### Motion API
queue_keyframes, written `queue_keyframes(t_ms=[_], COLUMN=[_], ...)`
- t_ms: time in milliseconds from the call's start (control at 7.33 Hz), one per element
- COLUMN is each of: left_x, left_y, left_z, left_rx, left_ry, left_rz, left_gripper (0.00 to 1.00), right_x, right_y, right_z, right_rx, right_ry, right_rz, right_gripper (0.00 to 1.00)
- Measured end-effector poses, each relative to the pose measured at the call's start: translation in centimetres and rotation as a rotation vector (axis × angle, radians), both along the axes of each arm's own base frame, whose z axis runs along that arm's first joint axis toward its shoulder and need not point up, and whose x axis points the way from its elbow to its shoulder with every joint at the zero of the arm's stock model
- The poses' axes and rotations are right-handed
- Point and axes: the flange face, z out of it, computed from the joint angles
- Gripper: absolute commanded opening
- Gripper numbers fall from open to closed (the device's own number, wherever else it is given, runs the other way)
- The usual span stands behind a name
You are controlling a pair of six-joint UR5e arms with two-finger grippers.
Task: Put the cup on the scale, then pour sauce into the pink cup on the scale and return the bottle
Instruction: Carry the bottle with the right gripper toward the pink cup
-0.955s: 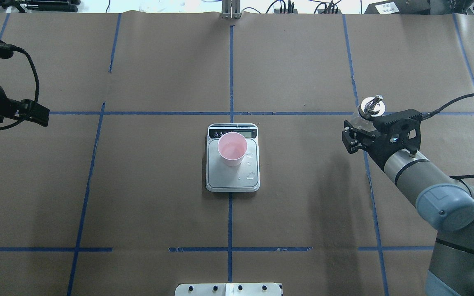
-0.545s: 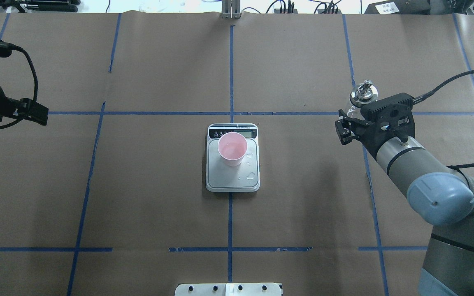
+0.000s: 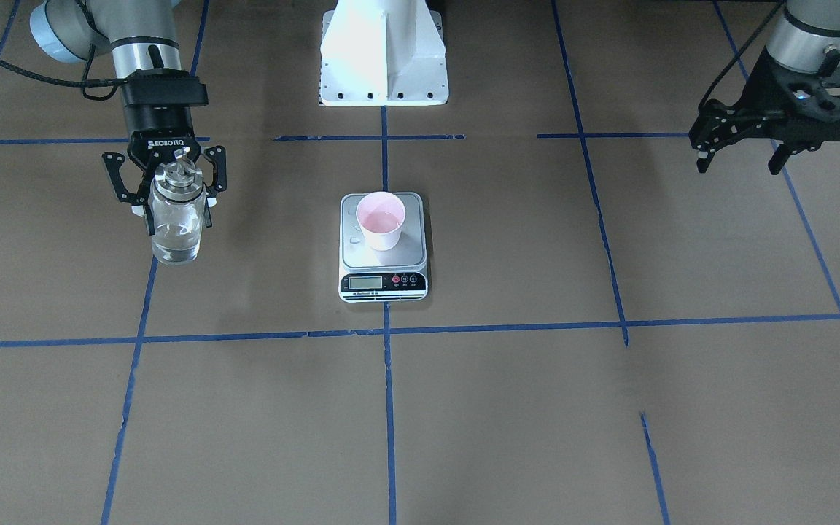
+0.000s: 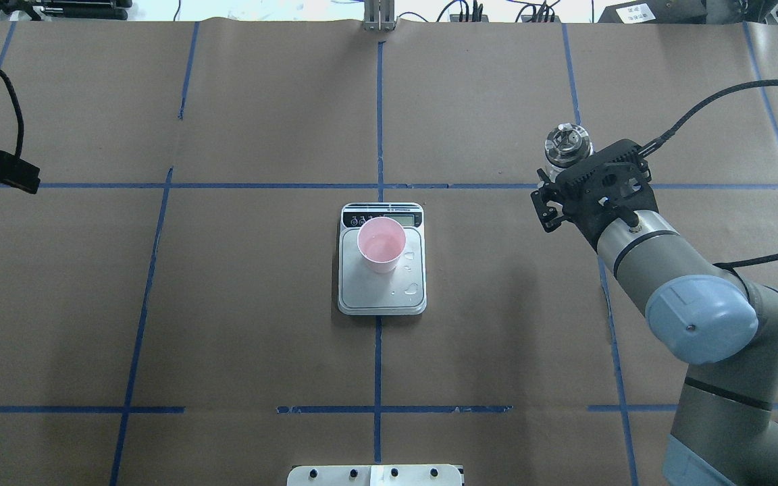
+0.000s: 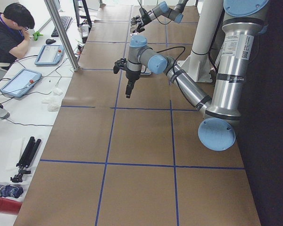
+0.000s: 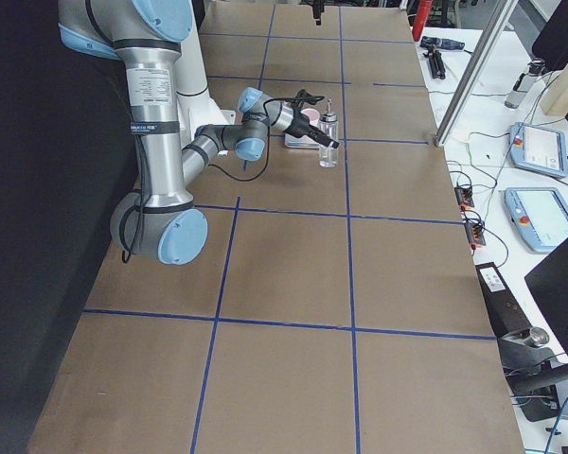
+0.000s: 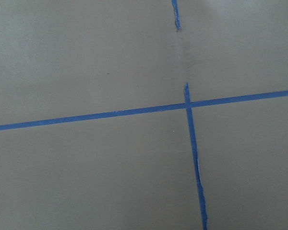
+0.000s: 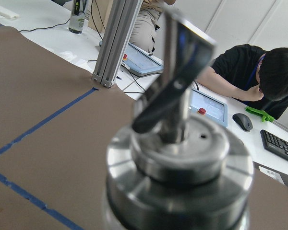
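Note:
The pale pink cup (image 4: 381,243) stands upright on the silver scale (image 4: 382,297) at the table's centre, with a little clear liquid inside; both also show in the front view, the cup (image 3: 381,219) on the scale (image 3: 383,257). My right gripper (image 3: 174,208) is shut on the clear glass bottle (image 3: 172,233), held upright at the table's right side, with its base well above the paper. Its silver collar and spout (image 8: 177,143) fill the right wrist view. Clear sauce shows low in the bottle. My left gripper (image 3: 737,164) is open and empty, far left.
Water drops (image 4: 413,288) lie on the scale's platform beside the cup. The white robot base (image 3: 383,58) stands behind the scale. An aluminium post (image 4: 379,17) stands at the far edge. An operator (image 5: 12,28) sits at a side desk with tablets.
My right gripper has carried the bottle farther from the robot and a little toward the centre. My left arm has drawn back toward the overhead view's left edge.

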Motion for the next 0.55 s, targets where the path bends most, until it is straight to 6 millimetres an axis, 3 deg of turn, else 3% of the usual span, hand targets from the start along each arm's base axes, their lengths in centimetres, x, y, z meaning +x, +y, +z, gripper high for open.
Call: queue_keyframes(t_ms=[273, 545], left_x=[-5.8, -12.6], left_y=[-2.5, -5.7], left_z=[3.8, 11.0], left_rx=[0.092, 0.153], left_ry=[-0.087, -0.129], left_rz=[0.104, 0.226], left_gripper=[1.0, 1.0], right_x=[-0.7, -1.9], right_y=[-0.3, -0.7], right_z=[-0.5, -2.0], right_rx=[0.054, 0.083], right_ry=[0.099, 0.206], right_rz=[-0.031, -0.003], right_gripper=[0.0, 0.0])
